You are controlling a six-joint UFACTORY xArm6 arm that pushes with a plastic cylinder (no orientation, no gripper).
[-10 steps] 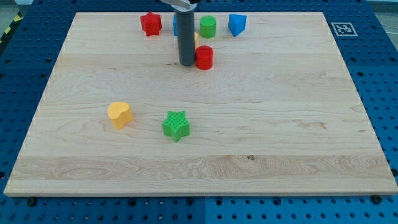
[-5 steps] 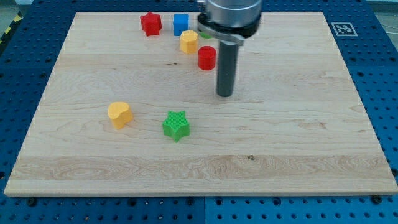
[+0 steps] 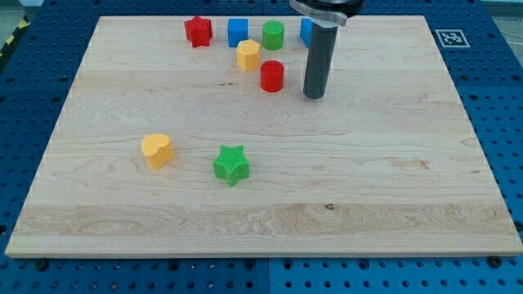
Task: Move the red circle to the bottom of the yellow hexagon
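Note:
The red circle [image 3: 272, 76] stands near the view's top, just below and to the right of the yellow hexagon [image 3: 248, 55], close to it. My tip [image 3: 315, 95] rests on the board to the right of the red circle, a small gap away and slightly lower in the view. The rod rises from it toward the view's top.
A red star [image 3: 198, 31], a blue cube [image 3: 238, 32] and a green cylinder [image 3: 273, 35] line the board's top edge. A blue block [image 3: 305, 31] is partly hidden behind the rod. A yellow heart [image 3: 157, 150] and a green star [image 3: 231, 164] lie lower left.
My tip moved from the left of the red circle, around below it, to its right. The red circle shifted slightly right.

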